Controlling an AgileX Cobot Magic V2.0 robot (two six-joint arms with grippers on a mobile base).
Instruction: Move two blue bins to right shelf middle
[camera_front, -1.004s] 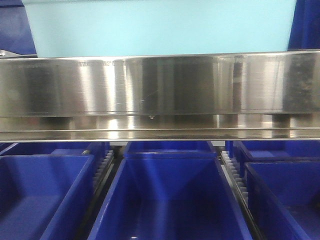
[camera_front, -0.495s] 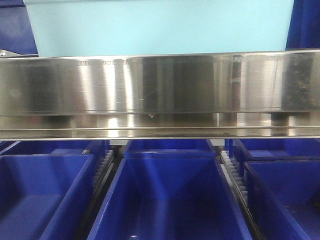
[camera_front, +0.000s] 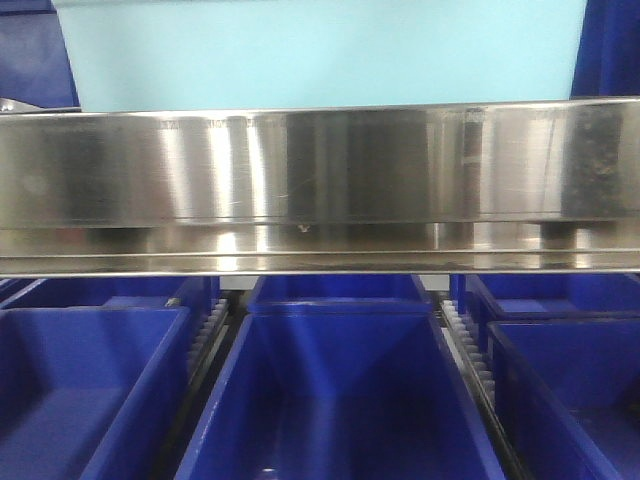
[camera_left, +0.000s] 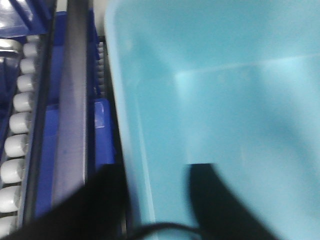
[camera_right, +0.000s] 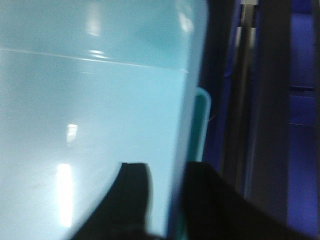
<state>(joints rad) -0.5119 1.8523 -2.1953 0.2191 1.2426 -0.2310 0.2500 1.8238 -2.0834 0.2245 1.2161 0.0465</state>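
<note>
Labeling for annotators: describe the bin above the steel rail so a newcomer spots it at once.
In the front view, find the wide stainless steel shelf rail running across the middle. Just above it is the pale turquoise bin. It is the only light-coloured bin in view, unlike the dark blue bins in the row below the rail.

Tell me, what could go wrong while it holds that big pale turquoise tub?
The left pincer and the right pincer each pinch only one thin side wall of the light turquoise plastic bin; a slip on either side could tilt or drop it.
In the front view the bin meets the top edge of the brushed steel shelf rail, so it might catch there.
If dropped, it would likely land on the dark blue plastic bins below.
</note>
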